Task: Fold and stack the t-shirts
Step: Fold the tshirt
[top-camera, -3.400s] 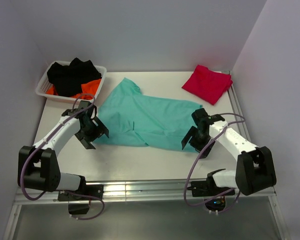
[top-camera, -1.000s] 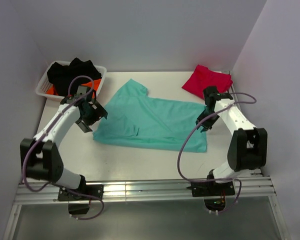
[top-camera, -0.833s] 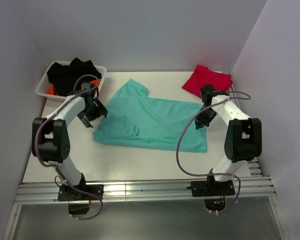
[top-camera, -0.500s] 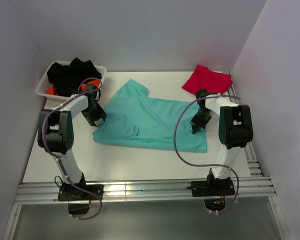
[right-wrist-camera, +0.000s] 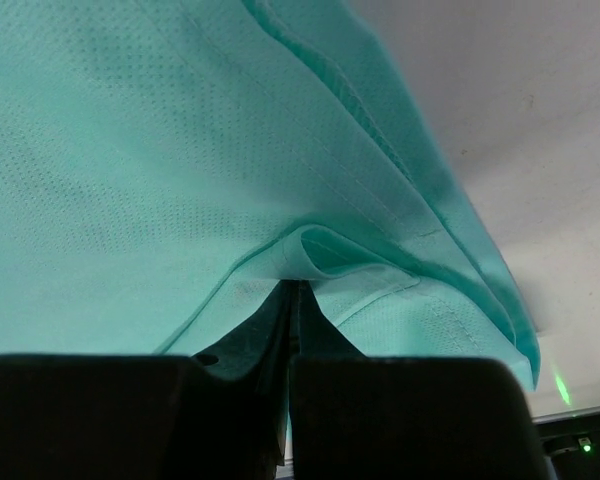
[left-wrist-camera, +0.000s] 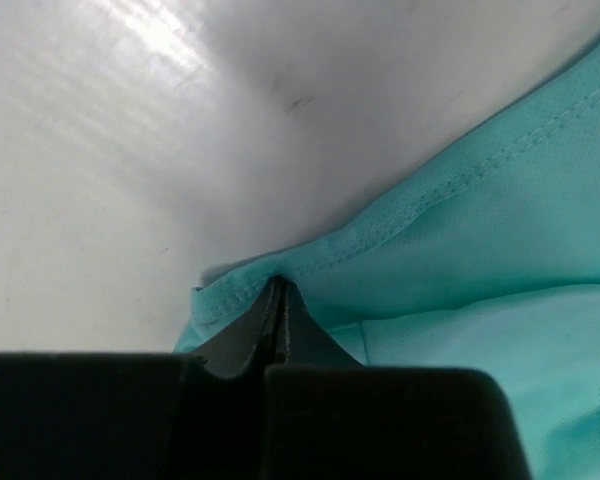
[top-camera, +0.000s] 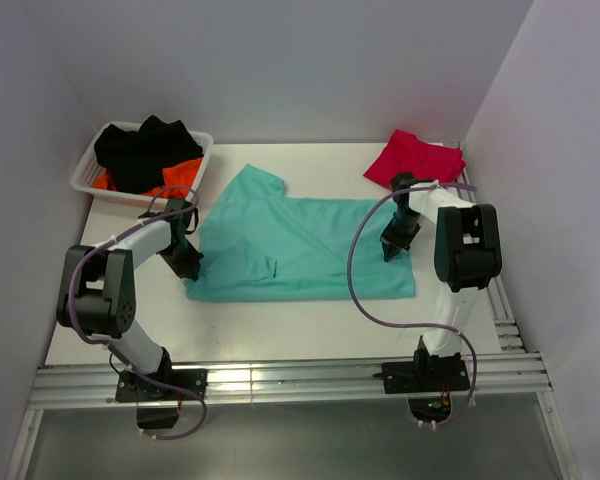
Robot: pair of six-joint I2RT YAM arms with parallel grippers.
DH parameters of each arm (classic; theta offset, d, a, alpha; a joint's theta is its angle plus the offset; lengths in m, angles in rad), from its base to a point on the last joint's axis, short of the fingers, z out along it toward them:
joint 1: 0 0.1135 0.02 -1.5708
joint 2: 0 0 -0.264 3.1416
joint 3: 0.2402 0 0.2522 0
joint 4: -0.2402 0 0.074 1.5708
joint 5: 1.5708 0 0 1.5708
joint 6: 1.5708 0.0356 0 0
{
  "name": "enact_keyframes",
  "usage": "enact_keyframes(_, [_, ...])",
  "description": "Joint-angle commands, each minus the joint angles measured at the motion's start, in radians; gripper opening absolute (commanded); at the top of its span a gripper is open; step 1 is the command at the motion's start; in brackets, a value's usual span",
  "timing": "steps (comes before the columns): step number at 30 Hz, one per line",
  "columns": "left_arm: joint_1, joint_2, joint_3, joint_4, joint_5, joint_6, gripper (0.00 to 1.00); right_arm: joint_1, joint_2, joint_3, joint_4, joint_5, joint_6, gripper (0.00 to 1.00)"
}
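While one basket (top-camera: 83, 181) at far left holds a black garment (top-camera: 140, 150) and an orange garment (top-camera: 183, 174), the left gripper (top-camera: 187, 260) is clamped on the left hem of the single teal t-shirt (top-camera: 300, 245) spread mid-table. The right gripper (top-camera: 392, 246) pinches a fold near its right edge. One red t-shirt (top-camera: 416, 166) lies folded at the far right.

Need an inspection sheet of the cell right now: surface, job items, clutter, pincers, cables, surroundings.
Surface: white table, glare near front edge.
Job's things: teal t-shirt spread flat mid-table; red t-shirt folded, far right corner.
Clutter: basket far left holding black garment and orange garment.
Pincers: left pincer shut on the teal hem; right pincer shut on a teal fold.
Cables: purple cables loop along both arms.
Surroundings: pale walls on three sides.
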Motion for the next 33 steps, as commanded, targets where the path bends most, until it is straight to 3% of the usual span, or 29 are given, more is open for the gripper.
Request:
enact_keyframes(1, [-0.003, -0.051, -0.029, -0.062, -0.050, -0.038, 0.00, -0.003, 0.032, 0.028, 0.050, 0.007, -0.027, 0.00])
enact_keyframes(5, [-0.003, -0.094, 0.009, -0.131, -0.064, -0.055, 0.04, -0.003, 0.058, 0.105, 0.004, 0.003, -0.054, 0.00])
enact_keyframes(6, [-0.003, -0.108, 0.034, -0.154, -0.074, -0.056, 0.21, -0.003, 0.055, 0.122, -0.007, 0.006, -0.057, 0.10])
enact_keyframes(8, [-0.003, -0.124, 0.143, -0.192, -0.097, -0.055, 0.44, -0.003, 0.025, 0.175, -0.042, 0.030, -0.059, 0.35])
enact_keyframes(9, [-0.003, -0.131, 0.193, -0.247, -0.111, -0.050, 0.68, -0.003, 0.012, 0.197, -0.056, 0.037, -0.058, 0.50])
enact_keyframes(12, [-0.003, -0.100, 0.443, -0.324, -0.139, -0.015, 0.79, -0.003, -0.027, 0.295, -0.122, 0.044, -0.059, 0.66])
enact_keyframes(16, [-0.003, 0.028, 0.744, -0.262, -0.058, 0.094, 0.80, -0.004, -0.070, 0.353, -0.153, 0.014, -0.062, 0.66])
enact_keyframes(22, [-0.001, 0.439, 1.176, -0.087, 0.260, 0.249, 0.76, -0.004, -0.152, 0.226, -0.113, -0.069, -0.038, 0.63])
enact_keyframes(27, [0.034, 0.746, 1.332, 0.050, 0.490, 0.177, 0.70, -0.004, -0.166, 0.203, -0.140, -0.028, -0.021, 0.61])
enact_keyframes(31, [0.057, 0.877, 1.405, 0.192, 0.669, 0.100, 0.67, -0.004, -0.137, 0.296, -0.206, 0.036, -0.013, 0.61])
enact_keyframes(33, [0.071, 0.940, 1.431, 0.215, 0.679, 0.080, 0.66, -0.006, -0.120, 0.332, -0.245, 0.049, -0.004, 0.60])
